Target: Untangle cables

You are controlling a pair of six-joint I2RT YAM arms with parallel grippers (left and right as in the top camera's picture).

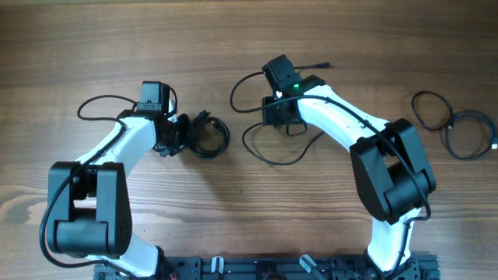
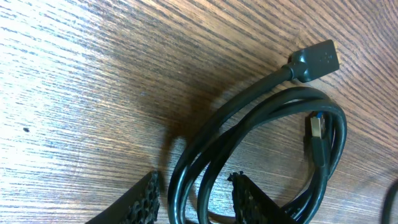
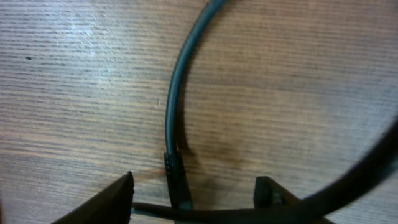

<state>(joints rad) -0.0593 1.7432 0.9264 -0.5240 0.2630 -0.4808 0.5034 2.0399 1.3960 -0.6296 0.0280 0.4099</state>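
Between your left fingers run two strands of a coiled black cable; whether they clamp it, you cannot tell. Your right fingers stand apart, released, and the plug collar of a second cable lies on the table between them. Beyond the right fingers, well apart, lies a third cable.

- Left wrist view: the left gripper shows only the tips of its two black ridged fingers, which are cut off by the lower edge. The looped black rubber cable leaves the frame between them, so contact cannot be told.
- Right wrist view: a thick black strand across the lower right corner is out of focus and unidentifiable.
- Overhead view: the black camera housing on the right wrist hides the fingertips beneath. The plug ends of the far-right black cable coils are too small to tell.
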